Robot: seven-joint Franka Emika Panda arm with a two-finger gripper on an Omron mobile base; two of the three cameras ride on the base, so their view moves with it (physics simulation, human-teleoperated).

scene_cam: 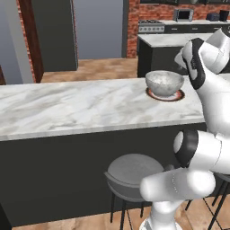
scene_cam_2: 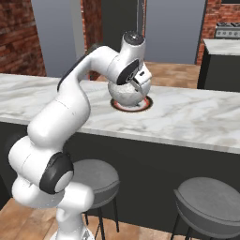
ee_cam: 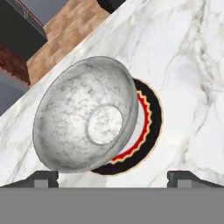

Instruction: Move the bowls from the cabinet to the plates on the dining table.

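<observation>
Although the arm hides much of the setting from the right base view, we find the white-grey marbled bowl (ee_cam: pixel 85 114) resting on a plate (ee_cam: pixel 151 127) on the marble dining table (scene_cam: pixel 67 108). The plate here is not plain white: the hand view shows a black rim with a red scalloped ring inside it.

The gripper (ee_cam: pixel 113 177) stands released, its two dark tips spread wide at the bottom of the hand view with nothing between them. The bowl lies just ahead of and below the tips, touching neither. We judge this bowl delivered, so the coming move turns on one relation — the tips are clear of the bowl's rim, and a withdrawal straight back along the hand's own line should not disturb it.

The bowl is round, so no long axis bears on the matter. In the hand view it looks shifted towards one side of the plate, with more of the plate's rim exposed on the other; whether that is true offset or the slant of the camera we cannot tell.

The left base view shows the bowl (scene_cam: pixel 164 83) upright on the plate (scene_cam: pixel 177 96) — plainly seated. The right base view shows the hand close over the bowl (scene_cam_2: pixel 127 93), and two stools (scene_cam_2: pixel 208 206) under the table edge.
</observation>
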